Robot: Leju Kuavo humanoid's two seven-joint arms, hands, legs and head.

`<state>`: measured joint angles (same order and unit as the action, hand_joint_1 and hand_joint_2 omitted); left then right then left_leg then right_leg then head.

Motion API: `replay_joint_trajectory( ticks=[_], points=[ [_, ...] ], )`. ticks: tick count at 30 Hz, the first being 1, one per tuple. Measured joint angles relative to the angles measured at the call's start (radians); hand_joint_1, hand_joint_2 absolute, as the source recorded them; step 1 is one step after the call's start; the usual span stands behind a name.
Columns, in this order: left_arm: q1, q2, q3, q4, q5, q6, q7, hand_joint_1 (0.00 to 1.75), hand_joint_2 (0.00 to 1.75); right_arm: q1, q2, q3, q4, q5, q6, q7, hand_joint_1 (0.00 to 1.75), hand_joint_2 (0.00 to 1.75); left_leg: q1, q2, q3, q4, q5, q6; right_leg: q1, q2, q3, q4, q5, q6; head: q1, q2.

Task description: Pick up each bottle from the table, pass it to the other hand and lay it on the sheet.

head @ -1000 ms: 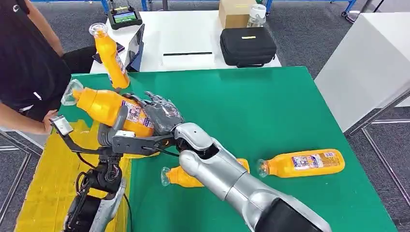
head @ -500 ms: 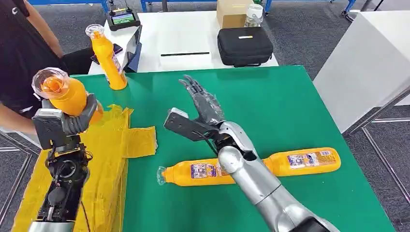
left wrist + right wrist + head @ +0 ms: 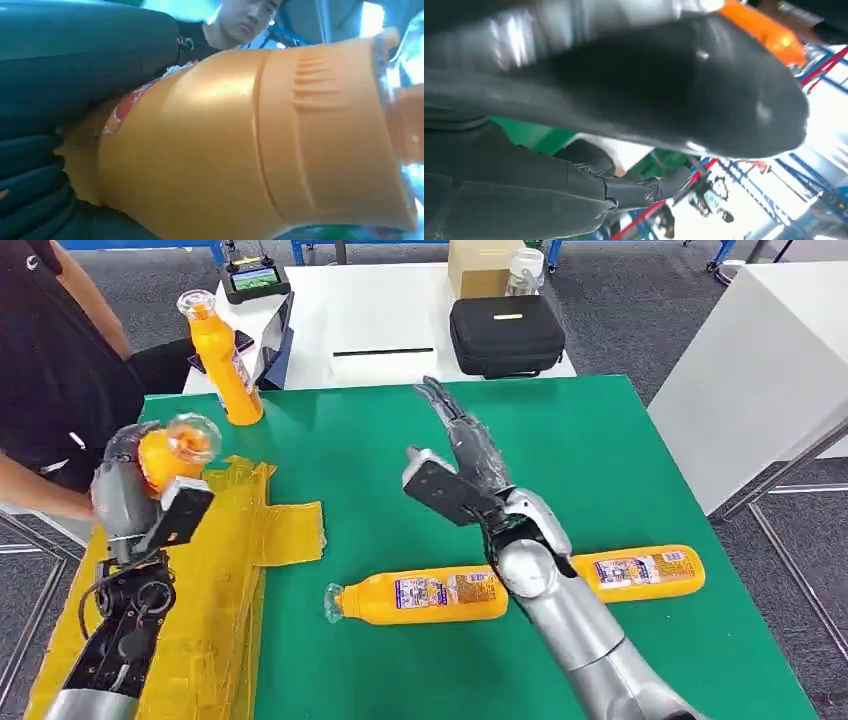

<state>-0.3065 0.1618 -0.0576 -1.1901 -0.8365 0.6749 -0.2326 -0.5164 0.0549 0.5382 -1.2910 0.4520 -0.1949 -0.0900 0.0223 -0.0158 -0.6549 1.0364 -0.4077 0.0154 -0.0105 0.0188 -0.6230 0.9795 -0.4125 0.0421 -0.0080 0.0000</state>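
Note:
My left hand (image 3: 122,490) grips an orange bottle (image 3: 168,452) with a clear cap, held above the yellow sheet (image 3: 215,570) at the table's left. The left wrist view shows that bottle (image 3: 260,140) up close against the dark fingers (image 3: 75,55). My right hand (image 3: 470,455) is open over the middle of the green table (image 3: 590,450), fingers stretched out and holding nothing. Two orange bottles lie on the table: one (image 3: 420,597) near the front middle, another (image 3: 640,572) to its right behind my right forearm. A further bottle (image 3: 222,355) stands upright at the far left corner.
A person in black (image 3: 55,370) stands by the table's left side, a forearm near the sheet. Behind the green table, a white table (image 3: 390,320) carries a black case (image 3: 506,335), a cardboard box (image 3: 478,265) and a tablet. A white surface (image 3: 770,370) stands at the right.
My left hand carried the bottle leftward and has lowered and tipped it over the sheet. My right hand let go and drew back to the right, fingers stretched out.

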Motion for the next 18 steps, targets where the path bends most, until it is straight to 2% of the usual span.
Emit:
replay_joint_trajectory(
  ticks=[7,10,18],
  points=[
    [-0.003,0.026,-0.004,0.132,-0.092,0.016,0.039,1.75,1.75,0.013,-0.031,-0.016,-0.034,-0.021,0.011,-0.006,0.00,0.00,0.000,0.000,0.000,0.000,0.000,0.000,0.000,0.000,0.000,0.000,0.000,0.000,0.000,0.000],
    [-0.017,0.030,-0.006,0.185,-0.155,-0.061,0.089,1.75,1.75,0.015,-0.039,-0.016,-0.037,-0.058,0.034,-0.006,0.00,0.00,0.000,0.000,0.000,0.000,0.000,0.000,0.000,0.000,0.000,0.000,0.000,0.000,0.000,0.000],
    [-0.044,0.027,-0.033,0.403,-0.242,-0.083,0.059,1.75,1.75,0.057,-0.085,-0.031,-0.065,-0.094,0.047,-0.011,0.00,0.00,-0.001,0.000,0.000,0.000,0.000,0.000,0.000,0.000,0.000,0.000,0.000,0.000,0.000,0.000]
  ],
)
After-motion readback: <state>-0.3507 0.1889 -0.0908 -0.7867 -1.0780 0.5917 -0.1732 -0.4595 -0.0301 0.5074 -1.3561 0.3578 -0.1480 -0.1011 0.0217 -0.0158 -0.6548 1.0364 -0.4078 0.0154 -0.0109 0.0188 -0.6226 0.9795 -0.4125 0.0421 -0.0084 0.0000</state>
